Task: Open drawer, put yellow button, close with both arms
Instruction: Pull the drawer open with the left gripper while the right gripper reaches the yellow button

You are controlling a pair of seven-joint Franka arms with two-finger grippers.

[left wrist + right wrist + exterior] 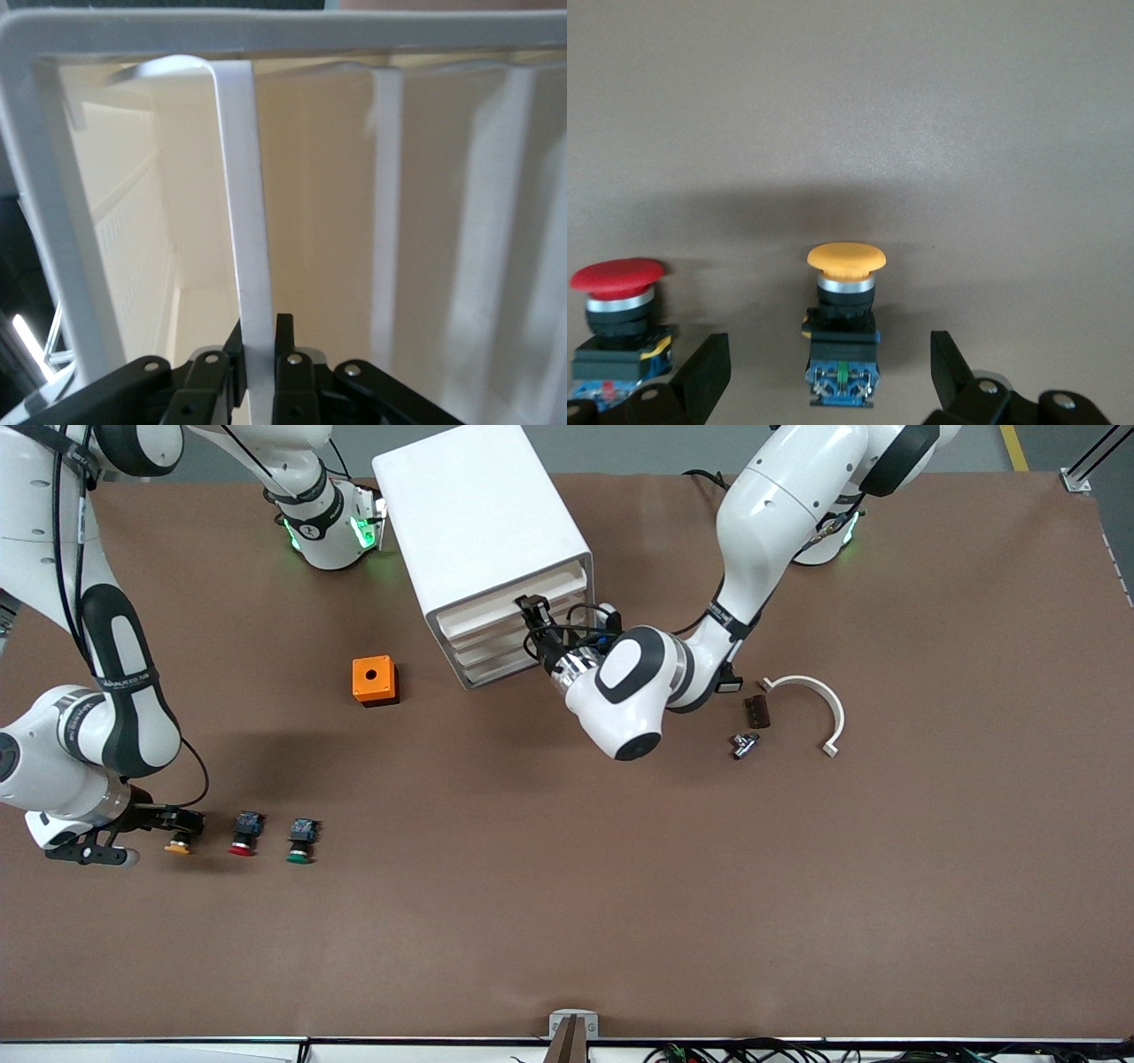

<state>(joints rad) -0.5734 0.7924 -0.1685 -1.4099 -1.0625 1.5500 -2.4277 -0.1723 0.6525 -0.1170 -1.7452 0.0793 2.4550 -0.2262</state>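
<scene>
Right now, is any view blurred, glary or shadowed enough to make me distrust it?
Front view: even light, soft arm shadows on the table, green glow at the bases. Left wrist view: washed out and soft, the left gripper shut on the drawer lip. Right wrist view: sharp on the yellow button, faint shadow band, between the right gripper fingers.

Right gripper fingers straddled yellow button w/ room each side; red button stood just beside one finger, limiting clearance.
</scene>
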